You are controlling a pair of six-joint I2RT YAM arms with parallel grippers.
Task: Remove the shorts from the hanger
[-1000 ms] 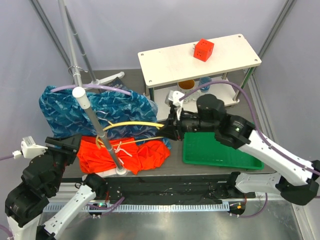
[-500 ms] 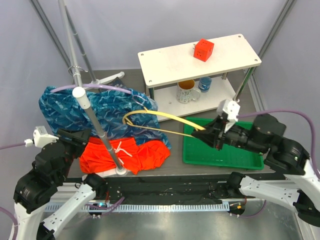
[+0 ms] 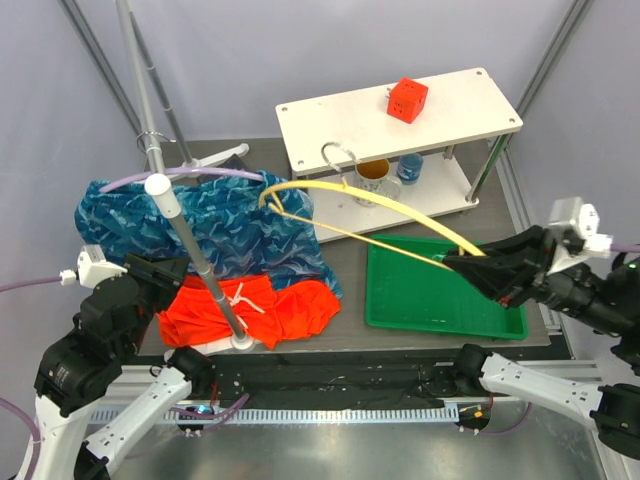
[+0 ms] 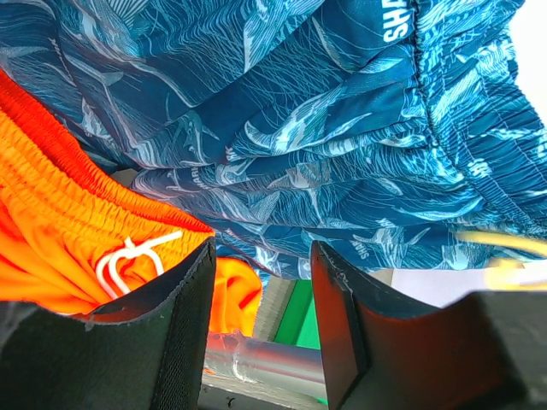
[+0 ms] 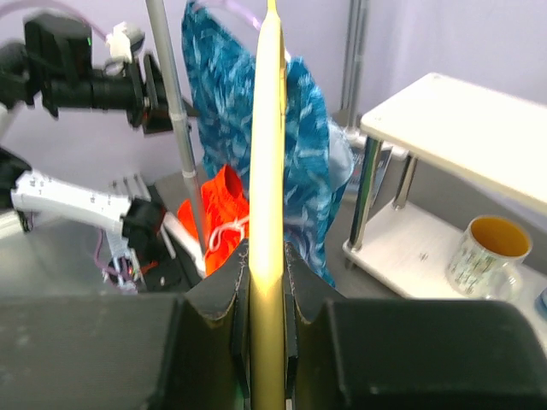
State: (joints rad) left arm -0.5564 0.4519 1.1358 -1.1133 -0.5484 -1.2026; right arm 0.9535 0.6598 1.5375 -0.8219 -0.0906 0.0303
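Note:
The blue-teal wavy shorts (image 3: pixel 215 225) hang from a purple hanger on the stand on the left of the table and fill the left wrist view (image 4: pixel 282 128). The orange shorts with a white drawstring (image 3: pixel 250 305) lie below them, also in the left wrist view (image 4: pixel 51 239). My right gripper (image 3: pixel 462 265) is shut on the yellow hanger (image 3: pixel 390 205) and holds it in the air above the green tray, its far end still at the blue shorts. The hanger runs up the middle of the right wrist view (image 5: pixel 267 171). My left gripper (image 3: pixel 170 270) is open and empty beside the orange shorts.
A green tray (image 3: pixel 440 300) lies at the right front. A white two-level shelf (image 3: pixel 400 120) carries a red cube (image 3: pixel 407 100) on top, with a mug (image 3: pixel 372 180) and a small blue cup (image 3: pixel 410 167) on its lower level. The pole's round base (image 3: pixel 243 343) sits at the table's front edge.
My right gripper has pulled the yellow hanger far to the right and up, drawing it away from the shorts. The blue shorts have hardly moved. My left arm shifted slightly.

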